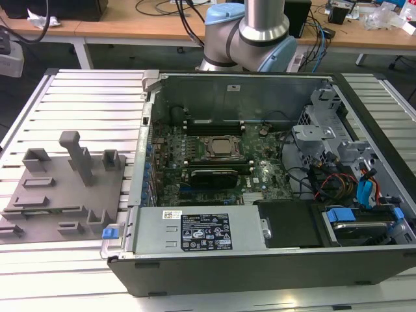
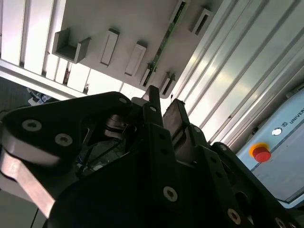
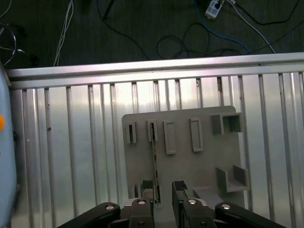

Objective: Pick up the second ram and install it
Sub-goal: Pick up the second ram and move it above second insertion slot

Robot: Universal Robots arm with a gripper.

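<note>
The second ram [image 3: 154,156] is a thin green stick standing on edge in a slot of the grey holder block [image 3: 199,161]. In the second wrist view the ram [image 2: 163,47] shows as a narrow green strip on the same block [image 2: 137,23]. My gripper [image 3: 161,192] hangs above the block, open, its two dark fingers [image 3: 142,194] apart with nothing between them. The ram's near end lines up with the gap, closer to one finger. In the exterior view the holder block [image 1: 58,188] lies on the ribbed table at the exterior view's left.
An open computer case [image 1: 260,169] with the green motherboard [image 1: 221,156] lies at the exterior view's middle and right, the arm's base [image 1: 253,32] behind it. Several empty slots and upright posts [image 1: 78,156] rise from the holder block. The ribbed metal table [image 3: 71,156] ends at a floor with cables.
</note>
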